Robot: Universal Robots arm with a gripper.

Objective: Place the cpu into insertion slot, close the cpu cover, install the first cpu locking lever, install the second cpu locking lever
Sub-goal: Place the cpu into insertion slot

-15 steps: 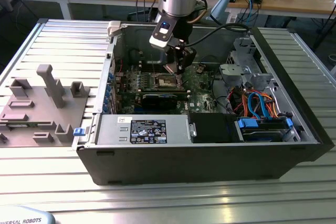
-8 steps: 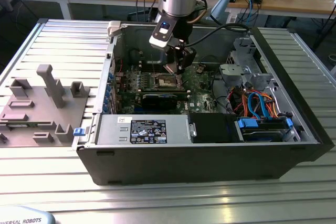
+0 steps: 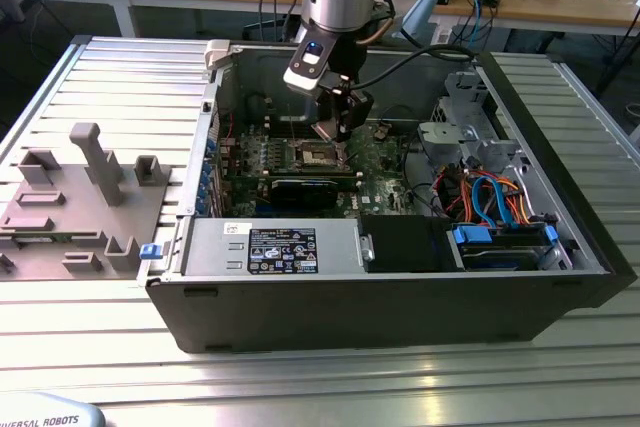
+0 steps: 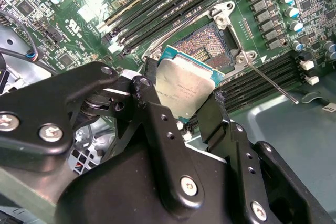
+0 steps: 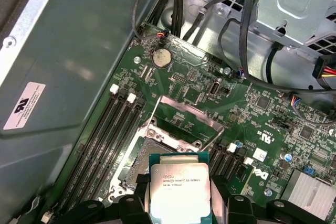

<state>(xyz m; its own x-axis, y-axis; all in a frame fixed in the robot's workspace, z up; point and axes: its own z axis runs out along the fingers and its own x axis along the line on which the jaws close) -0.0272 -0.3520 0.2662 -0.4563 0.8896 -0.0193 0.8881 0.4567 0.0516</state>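
Claw (image 3: 338,135) first, in the exterior view: it hangs from the arm straight down into the open case (image 3: 400,312), tips low over the green board (image 3: 385,162). The slot (image 3: 312,155) lies just under the tips and slightly off to one side, near but not touching. The case sits on a ribbed metal table (image 3: 300,387). A grey fixture (image 3: 85,197) stands well apart from the claw, outside the case.

In the second wrist view the fingers (image 4: 212,114) are pinched on the cpu (image 4: 185,90), one on each of two opposite edges, with its metal top facing the camera. The cpu hangs clear above the board and is not seated. Directly beyond its leading edge lies the slot (image 4: 207,48), its bed of fine contacts bare. A thin lever (image 4: 269,80) lies beside the slot, off to one side of the claw. Rows of memory slots (image 4: 163,1) run past on both sides.

In the first wrist view the cpu (image 5: 179,190) sits between the two fingers, and the slot (image 5: 139,161) is just ahead of and below it. The cover (image 5: 191,112) stands raised at the slot's far side, away from the claw, so the opening is free. The cpu is slightly oblong, so its long axis matters. Its sides look clearly turned from the slot's rim, I judge, by more than a small twist. Room is tight, with memory slots close on both flanks and cables (image 5: 178,3) well beyond the cover.
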